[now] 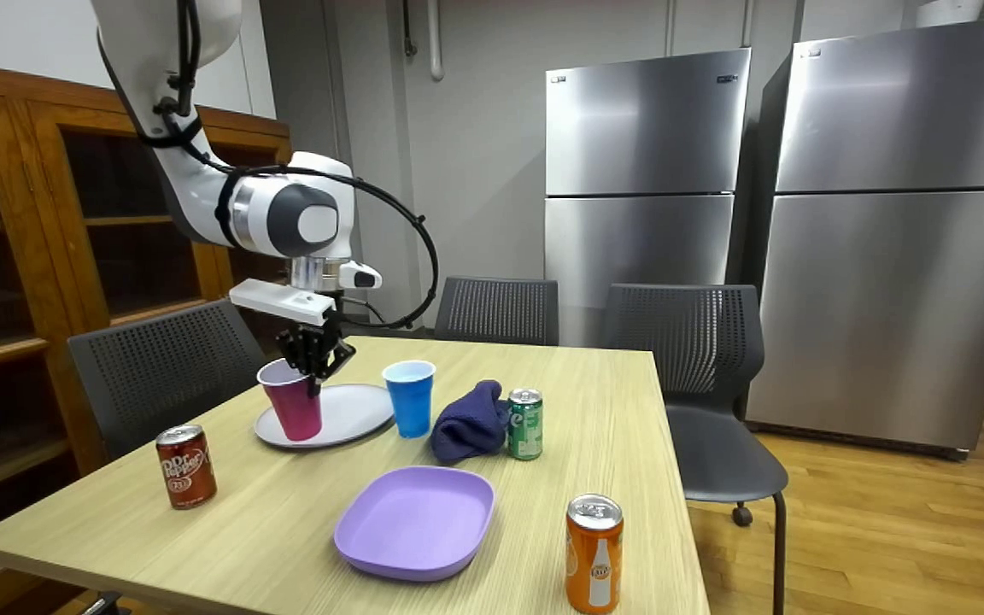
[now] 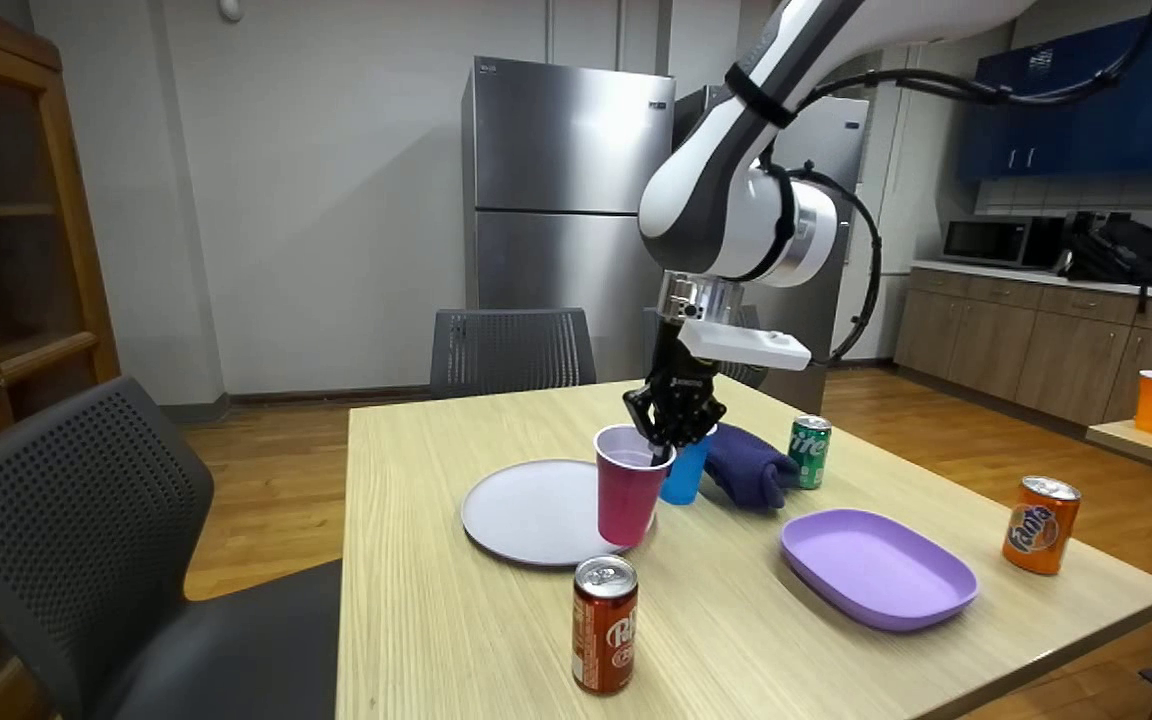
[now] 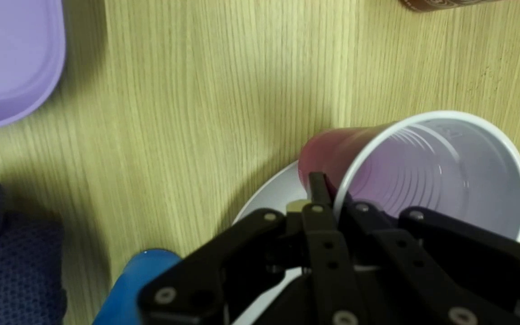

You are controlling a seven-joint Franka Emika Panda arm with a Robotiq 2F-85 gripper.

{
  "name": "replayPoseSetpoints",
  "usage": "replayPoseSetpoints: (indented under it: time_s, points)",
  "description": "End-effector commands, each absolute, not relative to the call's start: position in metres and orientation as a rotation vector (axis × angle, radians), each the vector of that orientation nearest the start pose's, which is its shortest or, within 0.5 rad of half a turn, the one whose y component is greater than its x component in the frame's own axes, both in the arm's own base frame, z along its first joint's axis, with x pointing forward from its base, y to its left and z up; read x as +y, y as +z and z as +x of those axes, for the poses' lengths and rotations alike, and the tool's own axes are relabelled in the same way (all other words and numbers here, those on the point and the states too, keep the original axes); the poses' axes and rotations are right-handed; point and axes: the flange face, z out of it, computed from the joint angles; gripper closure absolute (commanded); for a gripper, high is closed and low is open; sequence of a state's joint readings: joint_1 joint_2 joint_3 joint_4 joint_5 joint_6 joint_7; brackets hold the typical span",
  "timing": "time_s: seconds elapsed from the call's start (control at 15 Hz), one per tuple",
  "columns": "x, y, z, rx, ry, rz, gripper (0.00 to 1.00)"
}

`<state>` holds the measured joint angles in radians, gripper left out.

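Observation:
My gripper (image 1: 314,386) is shut on the wall of a pink cup (image 1: 294,410) with a white inside, one finger inside the rim and one outside. In the wrist view the gripper (image 3: 325,198) covers part of the rim of the cup (image 3: 431,167). The cup (image 2: 628,500) is tilted slightly, its open end up, over the edge of a light grey plate (image 1: 351,410). I cannot tell whether its base touches the plate (image 2: 526,510). A blue cup (image 1: 412,406) stands upright beside the plate, close to the gripper; it also shows in the wrist view (image 3: 136,284).
On the table (image 1: 594,410) are a dark blue cloth (image 1: 471,423), a green can (image 1: 525,427), a purple tray (image 1: 417,517), a Dr Pepper can (image 1: 186,468) and an orange can (image 1: 594,559). Dark chairs (image 2: 76,520) stand around the table.

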<state>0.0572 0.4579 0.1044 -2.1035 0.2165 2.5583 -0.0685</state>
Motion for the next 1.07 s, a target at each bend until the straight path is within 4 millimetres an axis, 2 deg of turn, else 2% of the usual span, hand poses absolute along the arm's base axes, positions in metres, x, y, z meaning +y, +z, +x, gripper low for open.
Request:
replayPoseSetpoints:
  time_s: [0.0, 0.8, 0.87, 1.0]
  points:
    - [0.100, 0.190, 0.594, -0.039, 0.051, -2.972, 0.99]
    - [0.106, 0.174, 0.614, -0.002, 0.106, -2.966, 0.99]
    - [0.106, 0.174, 0.614, -0.001, 0.115, -2.966, 0.71]
    - [0.106, 0.174, 0.615, -0.001, 0.125, -2.964, 0.65]
